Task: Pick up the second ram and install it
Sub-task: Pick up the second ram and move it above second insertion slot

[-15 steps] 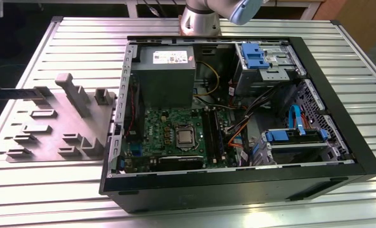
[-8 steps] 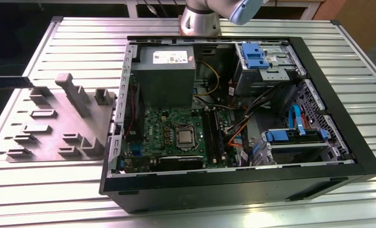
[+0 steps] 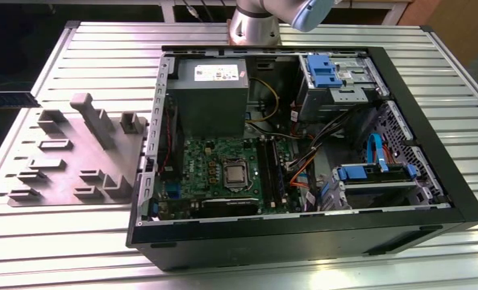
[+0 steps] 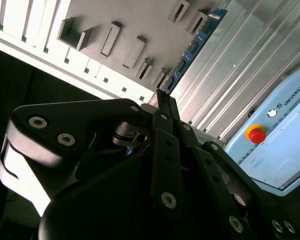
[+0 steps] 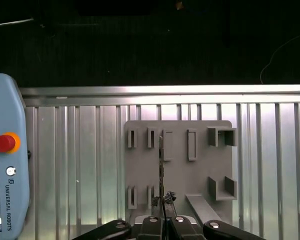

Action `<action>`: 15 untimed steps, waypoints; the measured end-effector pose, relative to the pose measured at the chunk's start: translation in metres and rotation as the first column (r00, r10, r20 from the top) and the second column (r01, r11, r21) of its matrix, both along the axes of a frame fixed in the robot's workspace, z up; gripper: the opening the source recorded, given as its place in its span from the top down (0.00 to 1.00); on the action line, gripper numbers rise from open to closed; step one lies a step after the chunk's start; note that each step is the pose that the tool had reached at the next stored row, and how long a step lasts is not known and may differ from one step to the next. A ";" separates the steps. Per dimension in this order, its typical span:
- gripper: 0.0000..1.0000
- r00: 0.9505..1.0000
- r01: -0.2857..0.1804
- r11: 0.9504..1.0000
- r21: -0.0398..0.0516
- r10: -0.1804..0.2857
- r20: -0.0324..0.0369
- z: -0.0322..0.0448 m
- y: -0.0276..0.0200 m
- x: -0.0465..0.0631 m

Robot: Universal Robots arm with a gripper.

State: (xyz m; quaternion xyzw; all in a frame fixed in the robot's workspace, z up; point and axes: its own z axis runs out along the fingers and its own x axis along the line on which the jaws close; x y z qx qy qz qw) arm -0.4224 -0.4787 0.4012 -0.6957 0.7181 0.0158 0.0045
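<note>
The second ram (image 3: 9, 99) is a thin dark blue stick that reaches in from the exterior view's left edge, level with the far end of the grey fixture (image 3: 69, 157). In the second wrist view my gripper (image 4: 159, 95) is shut on one end of the ram (image 4: 192, 47), whose chips face the camera. Seen edge-on in the first wrist view, the ram (image 5: 161, 165) runs out from my gripper (image 5: 162, 210) above the fixture (image 5: 180, 180). The open computer case (image 3: 432, 151) holds the motherboard (image 3: 222, 163) and its black socket strips (image 3: 272, 172).
The case and fixture rest on a ribbed aluminium table (image 3: 86, 241). Upright posts and blocks (image 3: 93, 118) rise from the fixture. A teach pendant (image 5: 5, 160) with a red button lies on the table beside the fixture. The arm's base (image 3: 253, 24) stands behind the case.
</note>
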 end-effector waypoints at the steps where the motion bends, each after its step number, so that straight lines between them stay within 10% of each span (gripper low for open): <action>1: 0.89 1.000 0.000 1.000 0.000 0.000 0.000 0.0000 0.0000 0.000; 15: 0.89 1.000 0.000 1.000 0.000 0.000 0.000 0.0000 0.0000 0.021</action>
